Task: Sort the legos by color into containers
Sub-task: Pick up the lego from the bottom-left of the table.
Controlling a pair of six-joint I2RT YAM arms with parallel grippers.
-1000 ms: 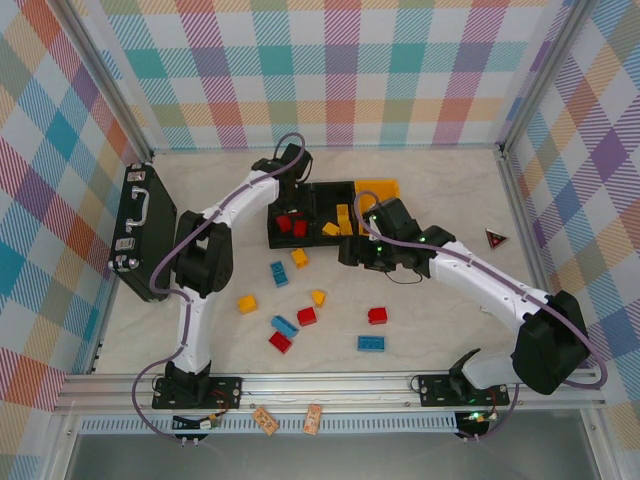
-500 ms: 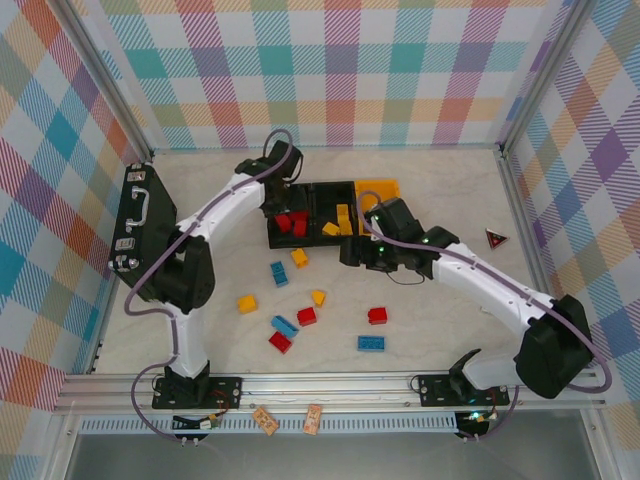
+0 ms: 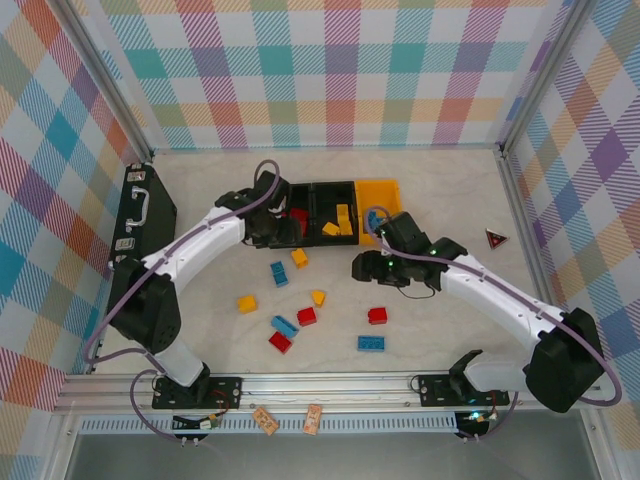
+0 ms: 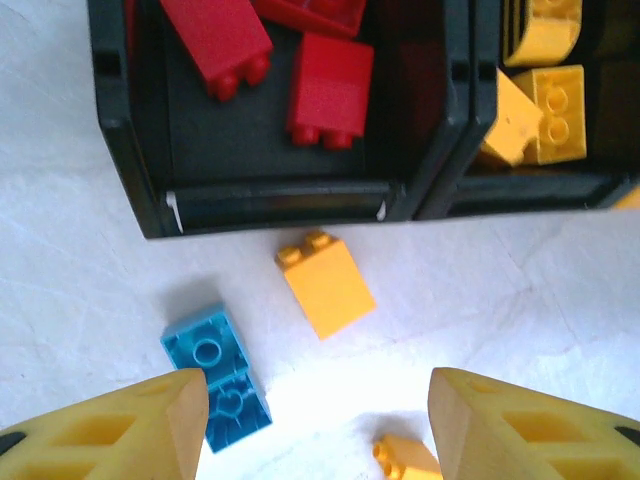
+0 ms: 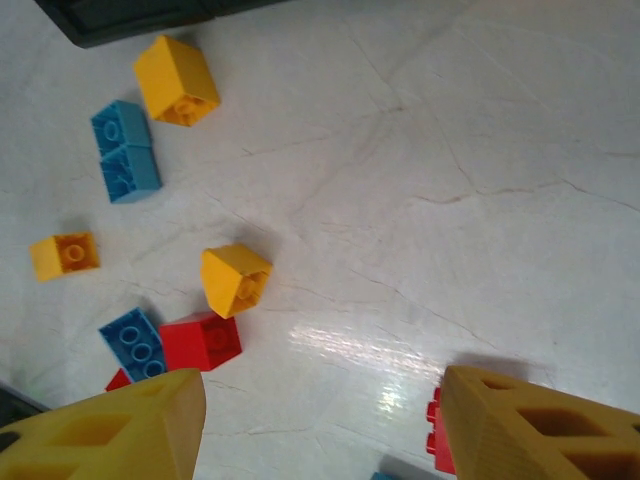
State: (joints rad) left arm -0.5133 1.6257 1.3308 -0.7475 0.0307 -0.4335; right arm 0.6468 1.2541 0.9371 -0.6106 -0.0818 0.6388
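On the pale marbled bench (image 3: 440, 200) three small open rectangular plastic bins are joined in a row. Red studded bricks (image 4: 330, 90) are held in the left black bin (image 4: 125, 120). Yellow-orange studded bricks (image 4: 560, 100) are piled in the middle black bin (image 4: 520, 192). An orange-yellow bin (image 3: 380, 192) closes the right end.

The left claw (image 4: 315, 400) is held just in front of the left black bin and is released, its yellow fingers (image 4: 120, 430) spread wide with nothing between them. Below it a loose yellow-orange brick (image 4: 325, 285) lies near the bin's front wall, not touching it, and a blue two-stud brick (image 4: 218, 375) lies beside the claw's left finger.

The right claw (image 5: 322, 385) is likewise released, its fingers far apart over bare bench in front of the bins. Other pieces are scattered on the bench beside it: a tilted yellow brick (image 5: 235, 280), and a red brick (image 5: 200, 342) lying against a blue brick (image 5: 133, 342). Nearer the arm bases, a lone red brick (image 3: 377, 316) and a lone blue brick (image 3: 371, 343) lie close together but do not touch.
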